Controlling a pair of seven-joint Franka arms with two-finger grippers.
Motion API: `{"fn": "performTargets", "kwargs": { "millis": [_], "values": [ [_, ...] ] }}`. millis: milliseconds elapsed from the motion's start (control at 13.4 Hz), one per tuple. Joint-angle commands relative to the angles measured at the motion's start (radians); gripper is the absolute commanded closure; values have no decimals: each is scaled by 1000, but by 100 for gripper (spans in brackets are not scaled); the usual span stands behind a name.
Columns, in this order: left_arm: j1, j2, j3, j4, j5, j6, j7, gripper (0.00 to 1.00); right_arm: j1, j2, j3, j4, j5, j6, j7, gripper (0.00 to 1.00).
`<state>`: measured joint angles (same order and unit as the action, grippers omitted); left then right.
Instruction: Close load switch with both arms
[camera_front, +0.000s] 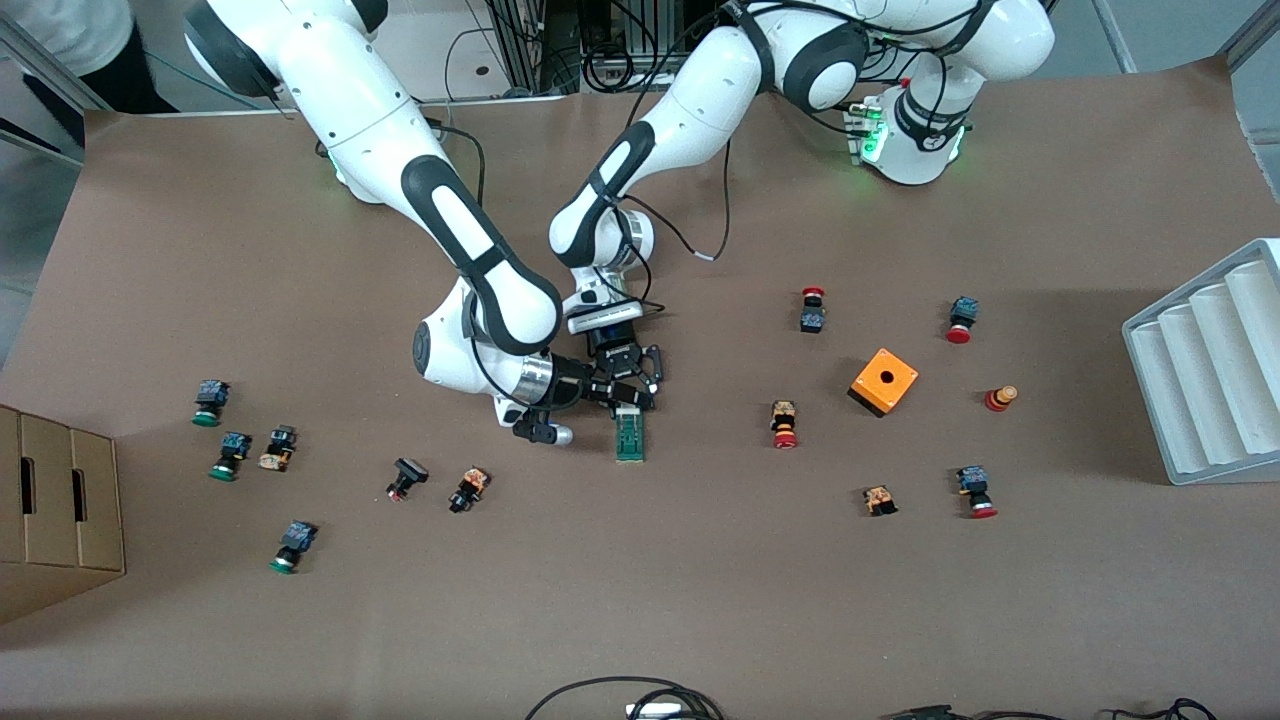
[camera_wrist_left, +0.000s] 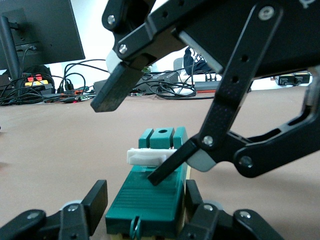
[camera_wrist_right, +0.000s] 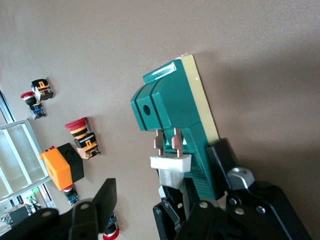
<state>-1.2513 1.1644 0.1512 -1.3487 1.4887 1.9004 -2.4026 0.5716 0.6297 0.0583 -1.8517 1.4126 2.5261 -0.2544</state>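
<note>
1. Front view: I see two arms meeting over one load switch near the middle of the table. I count twelve small push buttons, one orange box, one grey tray and one cardboard box.
2. Left wrist view: the left gripper is open around the end of the green switch. The right gripper is spread wide, with one fingertip on the white lever.
3. Right wrist view: the right gripper is spread, and one finger is at the one white lever of the switch.

Glossy green plastic load switch, copper-looking metal prongs, matt, perhaps paper-covered table
</note>
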Motion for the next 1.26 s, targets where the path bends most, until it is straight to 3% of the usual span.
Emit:
{"fn": "performTargets", "kwargs": {
  "millis": [0,818,1190],
  "values": [
    [6,26,1,-32,-50,-58,-20,31,14,-2,-3,5,28,14,-13,39],
    [4,26,1,-35,-51,-80,-20,30,7,-2,-6,12,8,16,-8,49],
    [4,31,-1,-33,-53,-78,-20,30,5,-1,-6,20,8,17,-9,48]
  ]
}}
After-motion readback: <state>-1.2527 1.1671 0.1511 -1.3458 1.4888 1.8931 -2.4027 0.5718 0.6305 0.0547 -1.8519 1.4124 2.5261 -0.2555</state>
